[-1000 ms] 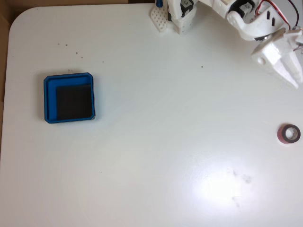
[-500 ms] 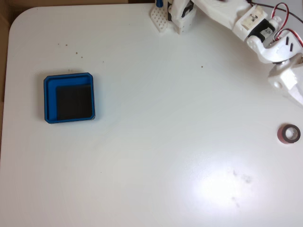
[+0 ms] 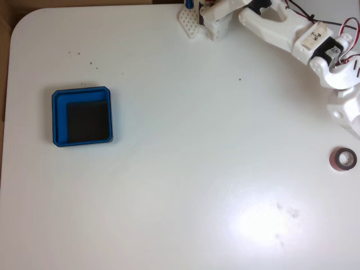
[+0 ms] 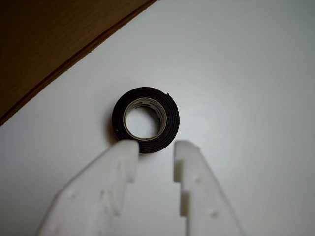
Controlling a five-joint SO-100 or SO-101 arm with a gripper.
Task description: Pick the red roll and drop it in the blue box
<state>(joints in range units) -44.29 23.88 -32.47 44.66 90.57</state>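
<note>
since the earlier frames the white arm has swung further toward the right edge of the fixed view, and its outer end now sits closer above the red roll; the roll and the blue box have not shifted.

one roll, one box and one arm are on the table. the roll lies flat near the right edge in the fixed view, its hole facing up, well apart from the box, which sits far off on the left side with its black floor bare.

in the wrist view the gripper has its two white fingers spread, with a gap between the tips holding nothing. the roll lies just beyond the tips, looking dark around a pale core from this angle; the left fingertip overlaps the roll's near edge in the picture, though whether it touches cannot be told.

the table is white and smooth with a rounded corner at the far left and a bright glare patch low and right of centre in the fixed view. a few tiny dark specks dot its far left part. brown surface shows past the table edge in the wrist view. the arm's base stands at the far edge, with red and black wires running along the arm. nothing lies between the roll and the box.
</note>
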